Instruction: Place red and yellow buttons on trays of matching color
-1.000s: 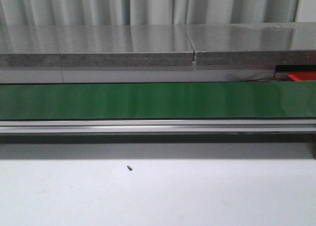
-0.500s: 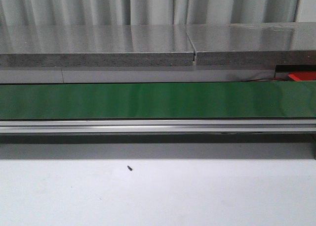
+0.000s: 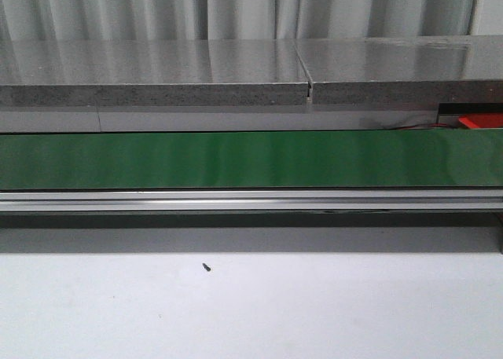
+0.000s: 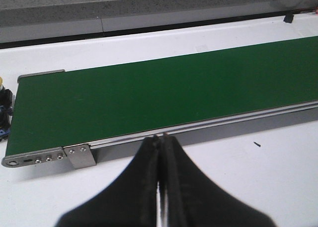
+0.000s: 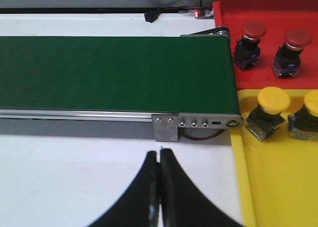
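Note:
In the right wrist view a red tray (image 5: pixel 271 11) holds two red buttons (image 5: pixel 252 34) (image 5: pixel 294 42), both upright. Beside it a yellow tray (image 5: pixel 278 187) holds two yellow buttons (image 5: pixel 270 106) (image 5: pixel 309 113). My right gripper (image 5: pixel 159 151) is shut and empty over the white table, short of the belt's end and left of the yellow tray. My left gripper (image 4: pixel 161 136) is shut and empty, its tips at the near rail of the green belt (image 4: pixel 159 93). A yellow-topped, dark-bodied thing (image 4: pixel 3 108) shows at the frame's edge past the belt's other end, mostly cut off. Neither gripper shows in the front view.
The green conveyor belt (image 3: pixel 251 159) runs across the table with nothing on it. A grey stone ledge (image 3: pixel 157 72) lies behind it. A corner of the red tray (image 3: pixel 481 122) shows at the far right. A small dark speck (image 3: pixel 207 268) lies on the white table (image 3: pixel 251 312).

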